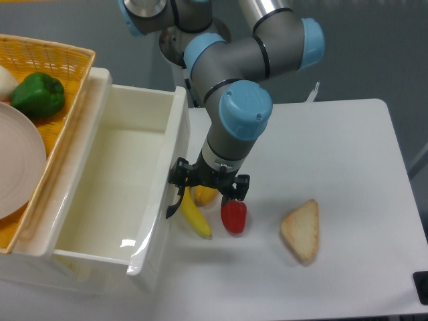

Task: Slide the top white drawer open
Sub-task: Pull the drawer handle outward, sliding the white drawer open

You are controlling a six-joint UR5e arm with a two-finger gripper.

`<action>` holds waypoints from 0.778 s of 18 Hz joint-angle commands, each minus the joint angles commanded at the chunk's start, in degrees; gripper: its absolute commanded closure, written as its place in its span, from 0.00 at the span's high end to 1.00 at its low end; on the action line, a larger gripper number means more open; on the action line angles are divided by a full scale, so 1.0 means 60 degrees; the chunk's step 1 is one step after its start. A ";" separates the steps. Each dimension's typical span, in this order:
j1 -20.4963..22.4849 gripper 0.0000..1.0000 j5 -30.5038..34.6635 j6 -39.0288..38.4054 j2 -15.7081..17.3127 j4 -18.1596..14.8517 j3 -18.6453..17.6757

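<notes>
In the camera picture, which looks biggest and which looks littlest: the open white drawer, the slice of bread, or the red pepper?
1. The top white drawer, by far the biggest.
2. The bread slice.
3. The red pepper, the littlest.

Bread and pepper lie on the same table, about equally near, so the order holds.

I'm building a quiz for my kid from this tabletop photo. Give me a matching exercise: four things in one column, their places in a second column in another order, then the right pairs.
Things:
1. green bell pepper
2. small red pepper
3. wedge-shaped slice of bread
4. yellow banana

Places:
A. alone on the white table, right of the other food
B. in the yellow wicker basket
C. just beside the front of the open top white drawer
D. between the banana and the bread

Pairs: 1-B, 2-D, 3-A, 4-C
</notes>
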 joint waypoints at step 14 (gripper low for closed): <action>0.0454 1.00 0.0015 0.0468 -0.0073 -0.0029 0.0103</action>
